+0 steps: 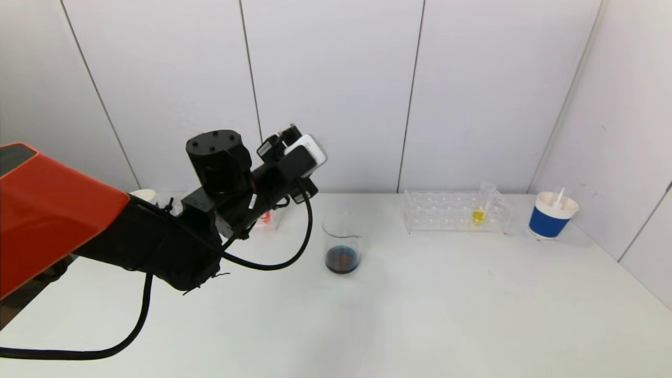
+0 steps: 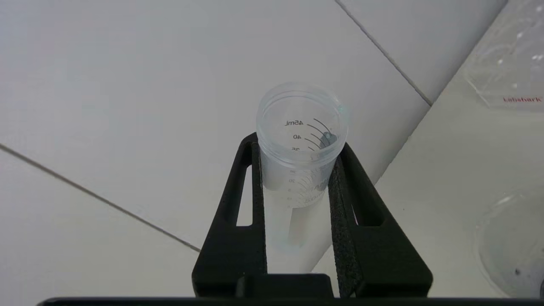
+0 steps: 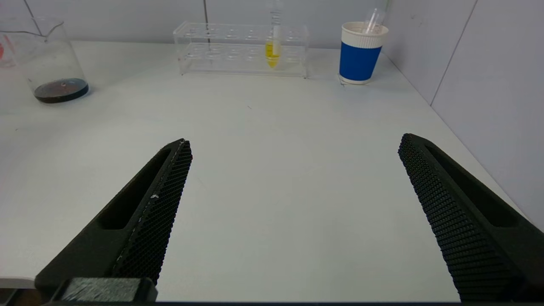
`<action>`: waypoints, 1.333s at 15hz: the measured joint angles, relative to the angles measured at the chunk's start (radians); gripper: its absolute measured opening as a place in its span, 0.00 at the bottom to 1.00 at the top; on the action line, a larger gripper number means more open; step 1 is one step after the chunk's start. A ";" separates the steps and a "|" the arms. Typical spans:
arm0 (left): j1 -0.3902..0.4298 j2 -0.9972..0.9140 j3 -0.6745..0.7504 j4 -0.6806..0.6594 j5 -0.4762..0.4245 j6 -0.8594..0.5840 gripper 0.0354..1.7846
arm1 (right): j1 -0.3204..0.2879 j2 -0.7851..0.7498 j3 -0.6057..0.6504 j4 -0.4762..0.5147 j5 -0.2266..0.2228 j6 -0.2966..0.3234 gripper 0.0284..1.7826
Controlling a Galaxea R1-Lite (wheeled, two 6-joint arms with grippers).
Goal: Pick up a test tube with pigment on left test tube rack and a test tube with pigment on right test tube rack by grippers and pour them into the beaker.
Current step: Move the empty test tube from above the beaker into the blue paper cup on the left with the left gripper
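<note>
The left pincer point(image 2: 297, 187) was clamped on an empty-looking graduated test tube point(image 2: 299, 144), its two black fingers point(image 2: 250, 187) pressing the tube's clear wall from either side, the open mouth facing the wrist camera. In the head view the left arm point(image 1: 157, 236) reached in from nine o'clock, raised above the desk point(image 1: 420, 315), its wrist near ten o'clock of the beaker point(image 1: 342, 244). The beaker stood upright near the middle of the desk with a shallow layer of dark liquid at its bottom. At two o'clock of the beaker stood the right test tube rack point(image 1: 457, 211), clear plastic, holding one upright tube of yellow pigment point(image 1: 479, 212) toward its right end. Just beyond that rack, at three o'clock of it, was a blue-and-white paper cup point(image 1: 551, 215) with a dropper in it. The left rack was mostly hidden behind the arm. The right pincer point(image 3: 293, 212) was held level, well above bare desk, spread wide and holding nothing, well apart from rack and beaker.
</note>
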 joint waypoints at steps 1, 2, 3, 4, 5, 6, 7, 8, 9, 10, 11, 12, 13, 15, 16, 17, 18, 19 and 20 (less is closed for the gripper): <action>-0.003 -0.013 -0.003 0.004 0.035 -0.051 0.23 | 0.000 0.000 0.000 0.000 0.000 0.000 0.99; -0.006 -0.027 -0.006 0.011 0.072 -0.101 0.23 | 0.000 0.000 0.000 0.000 0.000 0.000 0.99; -0.009 -0.039 -0.010 0.018 0.107 -0.140 0.23 | 0.000 0.000 0.000 0.000 0.000 0.000 0.99; -0.011 -0.051 -0.014 0.032 0.144 -0.169 0.23 | 0.000 0.000 0.000 0.000 0.000 0.000 0.99; -0.012 -0.060 -0.021 0.052 0.180 -0.188 0.23 | 0.000 0.000 0.000 0.000 0.000 0.000 0.99; -0.013 -0.070 -0.029 0.081 0.217 -0.206 0.23 | 0.000 0.000 0.000 0.000 0.000 0.000 0.99; -0.013 -0.079 -0.041 0.112 0.257 -0.226 0.23 | 0.000 0.000 0.000 0.000 0.000 0.000 0.99; -0.013 -0.090 -0.060 0.148 0.304 -0.251 0.23 | 0.000 0.000 0.000 0.000 0.000 0.000 0.99; -0.013 -0.101 -0.079 0.181 0.342 -0.277 0.23 | 0.000 0.000 0.000 0.000 0.000 0.000 0.99; -0.013 -0.113 -0.102 0.217 0.376 -0.308 0.23 | 0.000 0.000 0.000 0.000 0.000 0.000 0.99; -0.011 -0.123 -0.126 0.246 0.405 -0.334 0.23 | 0.000 0.000 0.000 0.000 0.000 0.000 0.99; -0.009 -0.132 -0.153 0.270 0.436 -0.357 0.23 | 0.000 0.000 0.000 0.000 0.000 0.000 0.99; -0.003 -0.139 -0.183 0.290 0.471 -0.378 0.23 | 0.000 0.000 0.000 0.000 0.000 0.000 0.99; 0.035 -0.148 -0.226 0.316 0.529 -0.394 0.23 | 0.000 0.000 0.000 0.000 0.000 0.000 0.99; 0.059 -0.153 -0.236 0.319 0.540 -0.395 0.23 | 0.000 0.000 0.000 0.000 0.000 0.000 0.99; 0.088 -0.159 -0.242 0.321 0.545 -0.396 0.23 | 0.000 0.000 0.000 0.000 0.000 0.000 0.99; 0.121 -0.166 -0.247 0.327 0.548 -0.394 0.23 | 0.000 0.000 0.000 0.000 0.000 0.000 0.99; 0.150 -0.172 -0.251 0.341 0.550 -0.393 0.23 | 0.000 0.000 0.000 0.000 0.000 0.000 0.99; 0.188 -0.182 -0.256 0.367 0.551 -0.394 0.23 | 0.000 0.000 0.000 0.000 0.000 0.000 0.99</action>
